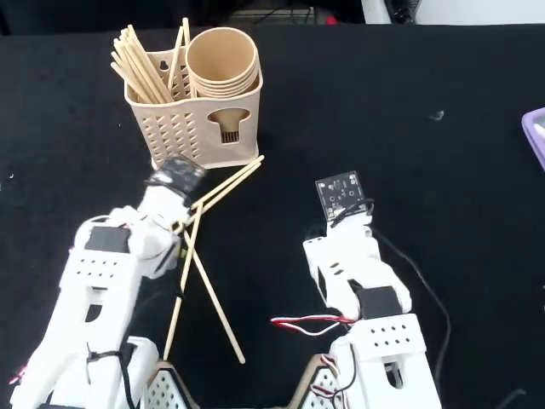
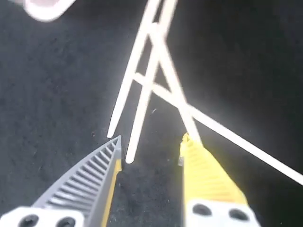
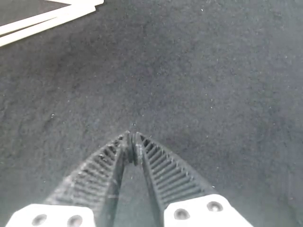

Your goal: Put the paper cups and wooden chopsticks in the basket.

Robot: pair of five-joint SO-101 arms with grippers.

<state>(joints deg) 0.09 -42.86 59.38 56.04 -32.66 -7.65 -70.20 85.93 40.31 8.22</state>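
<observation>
Partly open, the left gripper (image 2: 151,142) is being held low over the loose wooden chopsticks (image 1: 213,302), with the end of one stick lying between its two fingers and nothing being pinched. These four sticks are being left crossed on the black table (image 1: 426,213), just in front of the basket (image 1: 196,128), and part of them is being hidden in the high view by the left arm above them. The right gripper (image 3: 131,142) is being kept pressed together, empty, over bare cloth off to the side. A red and white cable (image 1: 306,322) is being trailed beside the right arm's base, and a purple object (image 1: 535,132) is being cut off by the high view's right edge. Inside the basket, the stacked paper cups (image 1: 221,60) are being held upright on one side, while a bundle of chopsticks (image 1: 140,68) is being leaned outward on the other.
</observation>
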